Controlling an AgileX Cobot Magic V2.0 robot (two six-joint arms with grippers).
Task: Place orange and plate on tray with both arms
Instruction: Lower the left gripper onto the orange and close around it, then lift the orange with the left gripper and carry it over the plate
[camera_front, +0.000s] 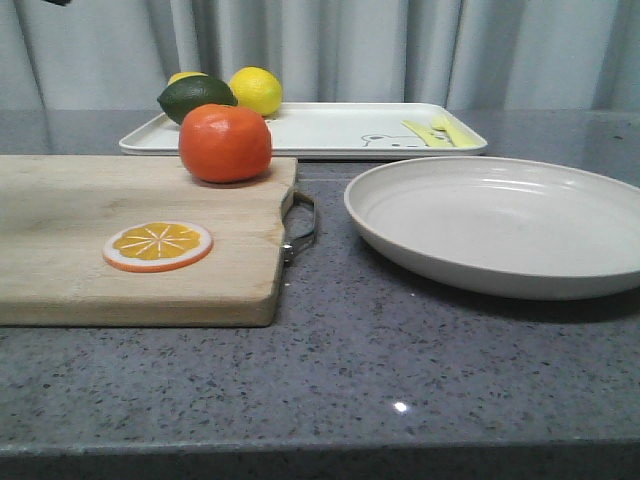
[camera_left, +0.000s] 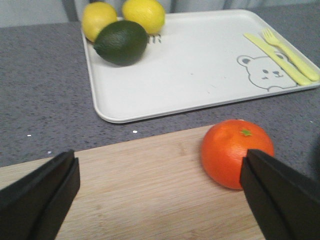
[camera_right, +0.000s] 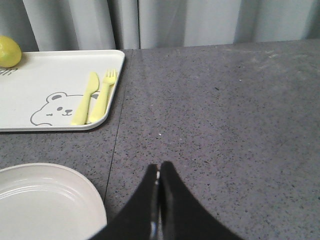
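Note:
The orange (camera_front: 225, 143) (camera_left: 232, 151) rests on the far right corner of a wooden cutting board (camera_front: 120, 240). The round off-white plate (camera_front: 500, 222) (camera_right: 45, 202) lies on the counter to the board's right. Behind both sits the white tray (camera_front: 330, 130) (camera_left: 195, 65) (camera_right: 50, 85) with its bear drawing. My left gripper (camera_left: 160, 187) hangs open over the board; one finger (camera_left: 280, 195) stands just in front of the orange, the fruit off to that side of the gap. My right gripper (camera_right: 159, 167) is shut on nothing, above bare counter beside the plate's rim. Only a sliver of my left gripper shows in the front view, at the top left edge.
On the tray lie a dark green avocado (camera_front: 197, 97) (camera_left: 121, 42), two yellow lemons (camera_front: 256, 89) (camera_left: 143, 15), and a yellow knife and fork (camera_front: 440, 130) (camera_right: 95, 97). An orange slice disc (camera_front: 158, 245) lies on the board. A metal handle (camera_front: 300, 228) sticks out of the board toward the plate.

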